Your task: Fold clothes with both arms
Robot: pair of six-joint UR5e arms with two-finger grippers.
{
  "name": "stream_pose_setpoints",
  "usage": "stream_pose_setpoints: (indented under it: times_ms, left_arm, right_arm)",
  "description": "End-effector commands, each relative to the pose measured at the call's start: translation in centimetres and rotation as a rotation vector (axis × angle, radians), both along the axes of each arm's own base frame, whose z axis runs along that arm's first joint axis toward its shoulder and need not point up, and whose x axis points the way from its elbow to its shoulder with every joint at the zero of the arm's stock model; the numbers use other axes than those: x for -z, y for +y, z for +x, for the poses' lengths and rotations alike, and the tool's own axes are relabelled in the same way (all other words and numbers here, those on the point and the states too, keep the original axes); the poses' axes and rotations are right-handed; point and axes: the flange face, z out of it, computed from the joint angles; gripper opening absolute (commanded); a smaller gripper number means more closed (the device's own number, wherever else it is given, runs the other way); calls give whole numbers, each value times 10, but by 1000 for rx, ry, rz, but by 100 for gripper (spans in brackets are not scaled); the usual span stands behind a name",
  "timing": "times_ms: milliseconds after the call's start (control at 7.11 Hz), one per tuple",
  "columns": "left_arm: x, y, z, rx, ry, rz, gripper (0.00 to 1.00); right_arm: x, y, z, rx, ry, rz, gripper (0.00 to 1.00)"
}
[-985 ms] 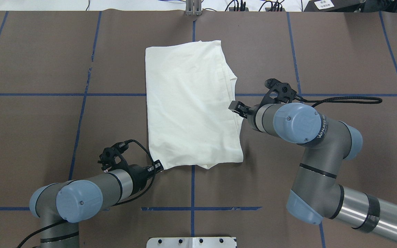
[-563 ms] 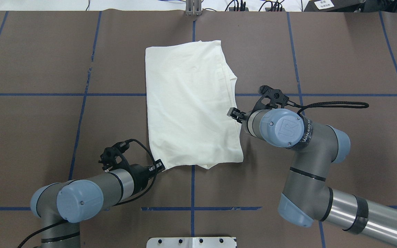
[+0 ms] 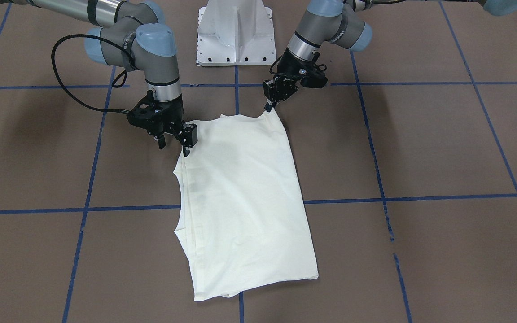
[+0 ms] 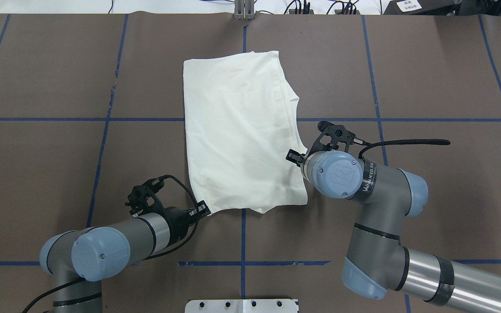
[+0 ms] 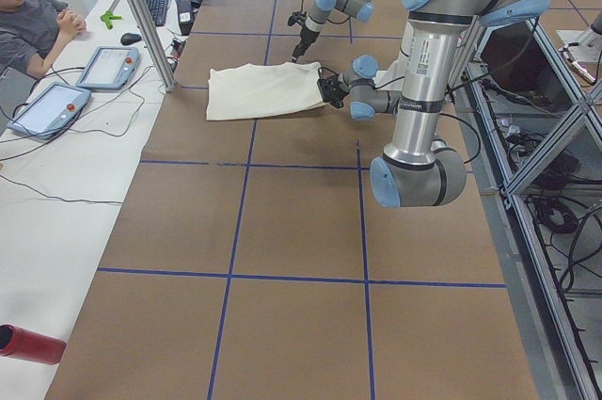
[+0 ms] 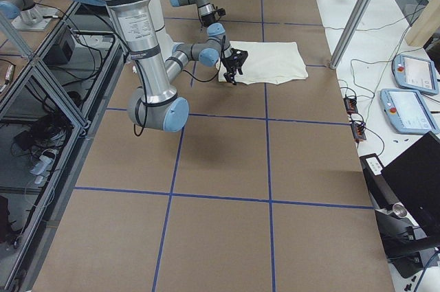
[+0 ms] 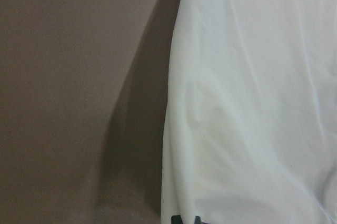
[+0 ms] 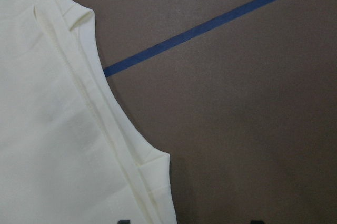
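- The cream T-shirt [image 4: 237, 130] lies folded into a long plain panel in the middle of the table [image 4: 50, 174], with no print showing and layered hems stepping out along its right edge
- The left gripper [image 3: 269, 106] is pinched together on the near left corner of the T-shirt, where the cloth rises in a small peak to the fingertips
- The right gripper [image 3: 174, 147] stands with its jaws apart at the right edge of the T-shirt; in the right wrist view the hemmed edge runs down between the two fingertips
- A blue tape line [image 4: 59, 119] crosses the table and passes under the T-shirt
- A white pedestal base [image 3: 237, 33] stands between the two arms, apart from the T-shirt
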Motion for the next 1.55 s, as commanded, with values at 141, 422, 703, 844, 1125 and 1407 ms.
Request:
stream_pose_setpoints:
  times_ms: [141,422,703,844,1125,1407]
  left_arm:
    - [0,0,0,0,2,1,0]
    - [-2,0,1,0,-2,0,0]
    - [-2,0,1,0,-2,0,0]
    - [-2,0,1,0,-2,0,0]
    - [-2,0,1,-2,-2,0,0]
    - [-2,0,0,0,20,5,0]
  right_arm:
    - [4,0,-14,8,32,-6,72]
    - [5,-5,-23,-1,52,1,67]
    - [9,-6,-24,-1,47,4,67]
    - [7,-5,-25,1,50,3,66]
    - [5,-4,-28,-7,61,14,65]
    - [2,-1,-32,-3,66,12,61]
